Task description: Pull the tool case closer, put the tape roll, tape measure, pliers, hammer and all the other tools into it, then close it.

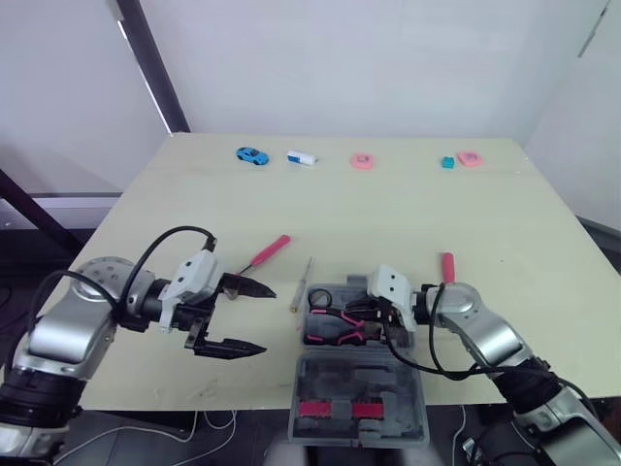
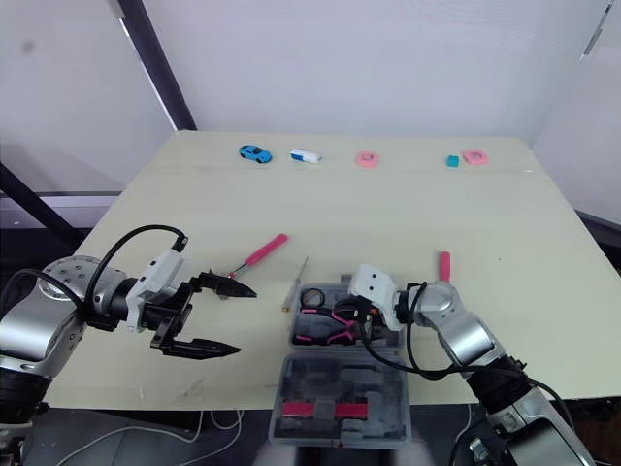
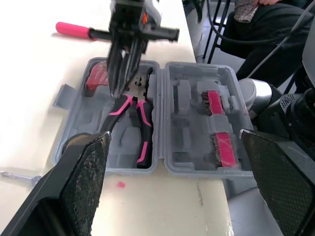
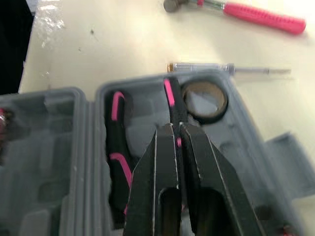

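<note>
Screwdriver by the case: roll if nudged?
Probably: the screwdriver looks thin and round, lying flat on the table, so a sideways push likely rolls it. It looks stiff and light, and its low profile may make pinching tricky.

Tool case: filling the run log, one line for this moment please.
open grey plastic tool case | right claw shut on pink-handled black pliers inside | left claw open | pink-handled hammer, slim clear-handled screwdriver outside

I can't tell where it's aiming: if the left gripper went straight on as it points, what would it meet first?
Most likely the left gripper would meet the open tool case, near the pliers in it; depth is unclear, so it might pass above.
</note>
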Robot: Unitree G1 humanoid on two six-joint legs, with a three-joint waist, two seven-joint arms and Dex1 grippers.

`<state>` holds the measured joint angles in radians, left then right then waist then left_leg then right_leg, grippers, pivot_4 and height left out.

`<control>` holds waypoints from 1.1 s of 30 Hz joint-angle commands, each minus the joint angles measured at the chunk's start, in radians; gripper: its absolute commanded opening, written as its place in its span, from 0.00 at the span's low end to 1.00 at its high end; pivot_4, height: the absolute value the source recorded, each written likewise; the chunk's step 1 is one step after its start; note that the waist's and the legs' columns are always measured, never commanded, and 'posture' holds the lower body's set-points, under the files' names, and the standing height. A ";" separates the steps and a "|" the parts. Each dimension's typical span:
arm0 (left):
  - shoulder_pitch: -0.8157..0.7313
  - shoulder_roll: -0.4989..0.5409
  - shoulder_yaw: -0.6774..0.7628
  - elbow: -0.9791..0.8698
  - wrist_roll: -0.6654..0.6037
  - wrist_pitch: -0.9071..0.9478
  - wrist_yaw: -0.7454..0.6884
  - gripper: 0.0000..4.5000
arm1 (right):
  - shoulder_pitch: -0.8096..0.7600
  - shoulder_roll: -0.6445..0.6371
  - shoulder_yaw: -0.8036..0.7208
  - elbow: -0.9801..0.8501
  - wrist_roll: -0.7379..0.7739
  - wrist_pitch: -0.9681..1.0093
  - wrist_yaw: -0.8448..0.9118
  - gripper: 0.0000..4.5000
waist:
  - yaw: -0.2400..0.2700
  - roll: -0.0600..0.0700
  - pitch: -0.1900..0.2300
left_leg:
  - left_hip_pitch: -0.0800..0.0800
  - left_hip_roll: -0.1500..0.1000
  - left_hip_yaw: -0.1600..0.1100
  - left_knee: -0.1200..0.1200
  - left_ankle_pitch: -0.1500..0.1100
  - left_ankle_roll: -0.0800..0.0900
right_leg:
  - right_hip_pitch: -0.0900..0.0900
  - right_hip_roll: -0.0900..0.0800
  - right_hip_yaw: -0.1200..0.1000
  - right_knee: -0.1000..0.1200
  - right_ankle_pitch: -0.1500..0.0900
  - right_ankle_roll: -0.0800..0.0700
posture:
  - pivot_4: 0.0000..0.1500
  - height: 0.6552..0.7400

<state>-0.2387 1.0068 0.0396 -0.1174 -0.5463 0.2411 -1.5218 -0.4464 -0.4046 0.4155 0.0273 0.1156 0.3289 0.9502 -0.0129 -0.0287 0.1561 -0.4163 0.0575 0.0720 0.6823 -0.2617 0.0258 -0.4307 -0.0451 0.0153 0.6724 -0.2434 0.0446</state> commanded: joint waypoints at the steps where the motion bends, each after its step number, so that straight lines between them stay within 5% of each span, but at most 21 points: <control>1: -0.008 -0.010 0.035 -0.008 -0.020 0.006 0.005 1.00 | 0.001 0.005 -0.005 0.042 -0.020 -0.050 0.001 0.03 | 0.000 0.000 0.000 | 0.000 0.000 0.000 0.000 0.000 0.000 | 0.000 0.000 0.000 0.000 0.000 0.000 | 1.00 1.00; 16: 0.026 -0.014 0.043 -0.028 -0.015 0.027 0.024 1.00 | 0.026 -0.004 0.134 0.315 -0.157 -0.031 0.068 0.03 | -0.001 -0.001 -0.004 | 0.006 0.000 0.000 0.000 0.000 0.000 | 0.005 0.000 0.000 0.001 0.000 0.000 | 1.00 1.00; 17: 0.033 -0.013 0.046 -0.031 -0.016 0.028 0.027 1.00 | 0.024 -0.005 0.146 0.322 -0.166 -0.021 0.075 0.03 | -0.001 0.000 -0.008 | 0.022 0.000 0.000 -0.004 0.000 0.000 | 0.021 0.000 0.000 -0.002 -0.003 -0.004 | 1.00 1.00; 33: 0.052 -0.033 0.052 -0.019 -0.001 0.033 0.053 1.00 | -0.029 0.066 0.180 0.449 -0.245 0.003 0.067 0.03 | -0.002 -0.002 -0.033 | 0.039 0.001 0.002 -0.015 0.000 0.000 | 0.033 0.000 0.001 -0.010 -0.005 -0.007 | 1.00 1.00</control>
<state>-0.1854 0.9747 0.0696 -0.1252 -0.5427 0.2783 -1.4746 -0.5473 -0.3271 0.5049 0.3421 -0.0399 0.2618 1.0205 -0.0154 -0.0303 0.1228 -0.3774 0.0586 0.0737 0.6673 -0.2621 0.0255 -0.3978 -0.0453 0.0163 0.6628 -0.2481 0.0373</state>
